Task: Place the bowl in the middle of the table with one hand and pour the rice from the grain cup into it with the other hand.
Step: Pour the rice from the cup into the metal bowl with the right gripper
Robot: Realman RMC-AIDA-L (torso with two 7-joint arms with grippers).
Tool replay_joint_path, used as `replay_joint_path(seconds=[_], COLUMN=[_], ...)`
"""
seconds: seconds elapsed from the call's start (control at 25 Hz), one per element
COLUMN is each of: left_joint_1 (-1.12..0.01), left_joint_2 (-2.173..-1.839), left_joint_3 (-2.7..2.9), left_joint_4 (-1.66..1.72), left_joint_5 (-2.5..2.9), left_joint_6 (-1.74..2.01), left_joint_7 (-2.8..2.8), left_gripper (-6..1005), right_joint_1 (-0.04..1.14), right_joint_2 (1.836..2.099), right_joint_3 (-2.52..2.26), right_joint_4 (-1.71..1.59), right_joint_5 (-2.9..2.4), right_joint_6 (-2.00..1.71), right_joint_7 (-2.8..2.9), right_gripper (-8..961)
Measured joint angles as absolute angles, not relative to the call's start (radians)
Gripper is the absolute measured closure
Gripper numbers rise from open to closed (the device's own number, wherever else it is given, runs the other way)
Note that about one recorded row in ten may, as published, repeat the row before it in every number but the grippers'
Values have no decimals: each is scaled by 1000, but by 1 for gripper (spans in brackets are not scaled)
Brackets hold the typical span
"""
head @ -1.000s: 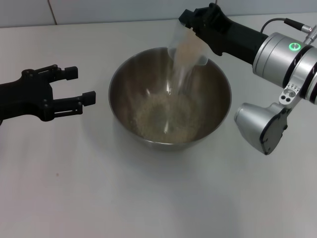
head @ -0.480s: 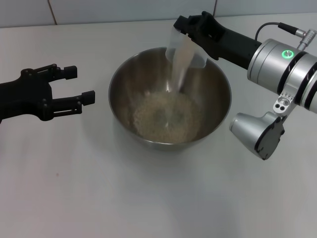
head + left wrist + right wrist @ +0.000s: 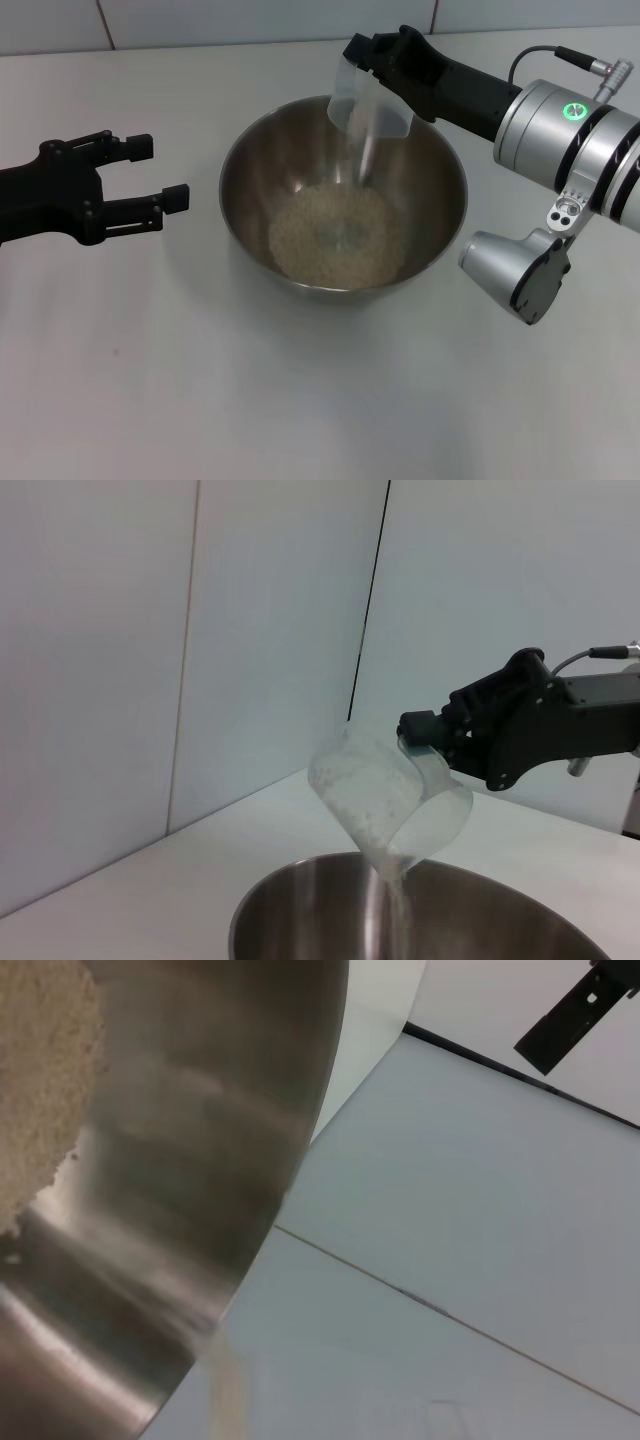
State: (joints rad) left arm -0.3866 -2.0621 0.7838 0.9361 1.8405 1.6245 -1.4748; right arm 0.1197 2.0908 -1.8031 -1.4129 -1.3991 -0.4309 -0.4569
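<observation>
Hiding grain cup [image 3: 365, 100] base: right gripper [image 3: 385, 62]

Bowl [image 3: 420, 910]: lower part cut off by the left wrist view's edge; in the right wrist view only a stretch of its wall showed. Rice [image 3: 40, 1090]: heap cut off at that view's edge. Right gripper [image 3: 385, 70]: fingertip in view at the cup's rim. Left gripper [image 3: 150, 170]: arm cut off at the head view's edge.
</observation>
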Motion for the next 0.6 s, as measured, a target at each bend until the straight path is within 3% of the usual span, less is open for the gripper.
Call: replay_joint_path(seconds=[0.6], left_joint_1=[-386], left_joint_2=[-2062], left_joint_3=[784], left_joint_4=[936], left_joint_5=[1839], left_joint_6=[1624], left_joint_7=[-1465], left_gripper=[170], right_joint_1=[109], right_joint_2=[2091], right_joint_3=[-1815], right_joint_4=[-1411], right_joint_5=[-1397], right_joint_6=[-429], right_joint_7=[-457], right_gripper=[939])
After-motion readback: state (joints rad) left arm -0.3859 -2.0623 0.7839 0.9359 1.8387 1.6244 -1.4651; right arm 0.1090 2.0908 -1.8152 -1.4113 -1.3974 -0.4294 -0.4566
